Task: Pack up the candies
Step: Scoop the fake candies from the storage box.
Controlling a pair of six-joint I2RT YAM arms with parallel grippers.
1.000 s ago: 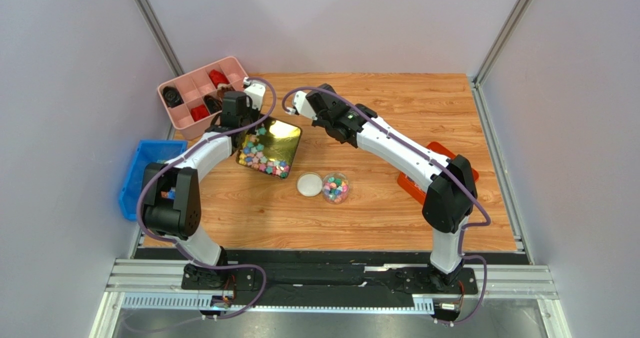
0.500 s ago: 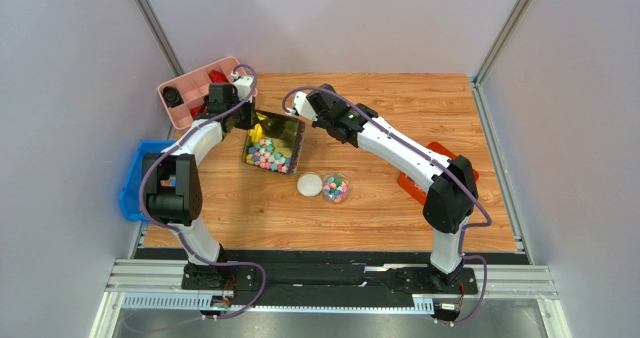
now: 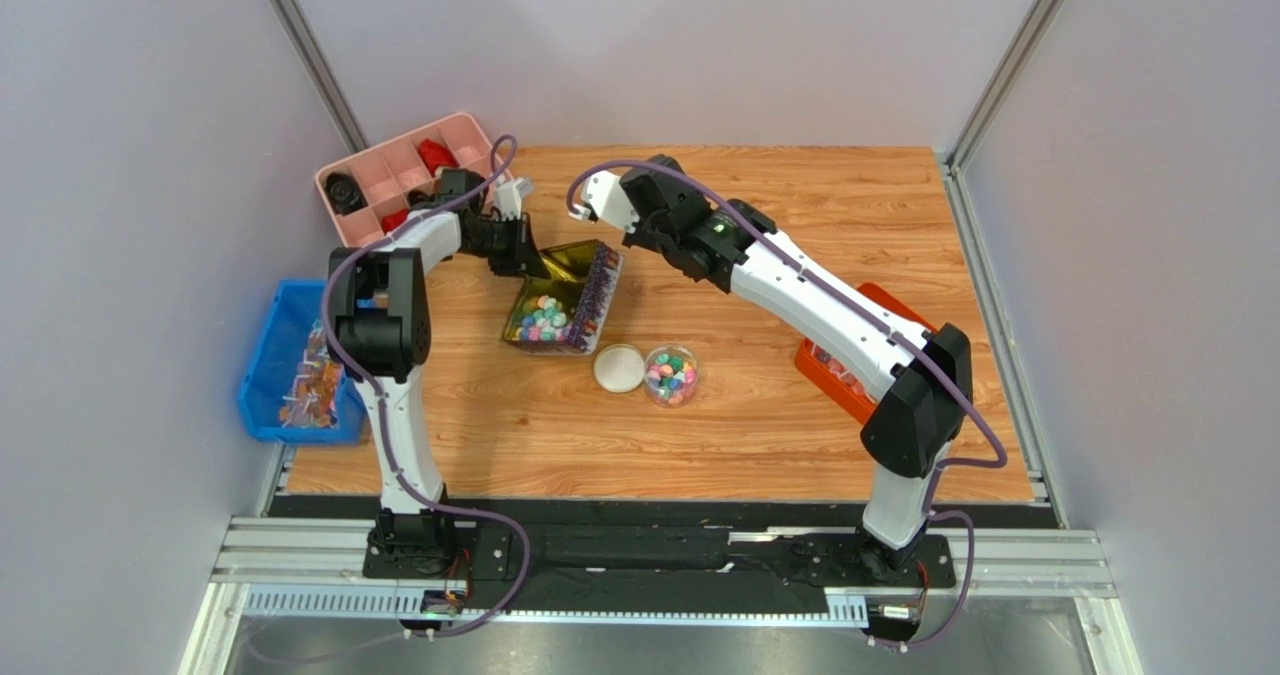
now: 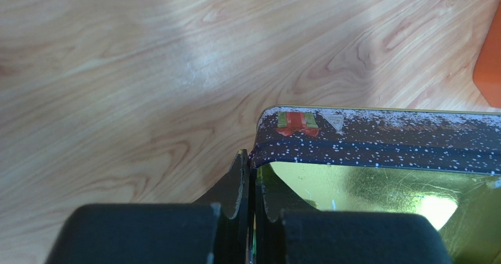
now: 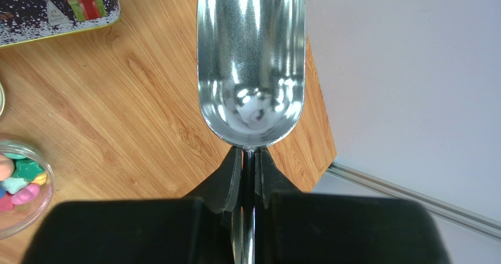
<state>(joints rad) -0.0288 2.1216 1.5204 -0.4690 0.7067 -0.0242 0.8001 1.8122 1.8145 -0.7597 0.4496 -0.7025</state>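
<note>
Overhead view: bench is a wooden top, with the arms mounted at its near edge.

- Left gripper (image 4: 251, 173): fingers pinched tight on the wall of the tin (image 3: 573, 264) at its far-left corner. The wrist view shows the wall clamped between both pads, dark speckled print outside and gold inside.
- Tin sits left of centre on the far half of the bench. It looks tipped, with its printed right wall showing from above.
- Candies (image 3: 544, 318): small pastel pieces heaped against the near end of the tin; the far part of the gold floor is bare.
- More candies are in a small clear round jar (image 5: 49, 176), near the bench centre and just off the tin's near-right corner. The jar is open and partly filled.
- White lid (image 3: 618, 368) lies flat on the bench beside the jar, on its left.
- Right gripper (image 5: 250, 161): fingers closed hard on the thin handle of a metal scoop (image 5: 251, 58). The scoop bowl is shiny with nothing in it, held above the bench beyond the tin's far-right corner.
- Pink compartment tray (image 3: 383, 180) sits at the far-left corner, with dark and red pieces inside.
- Blue bin (image 3: 268, 348) hangs off the left edge.
- Orange bin (image 3: 824, 368) sits by the right edge, partly under the right arm
</note>
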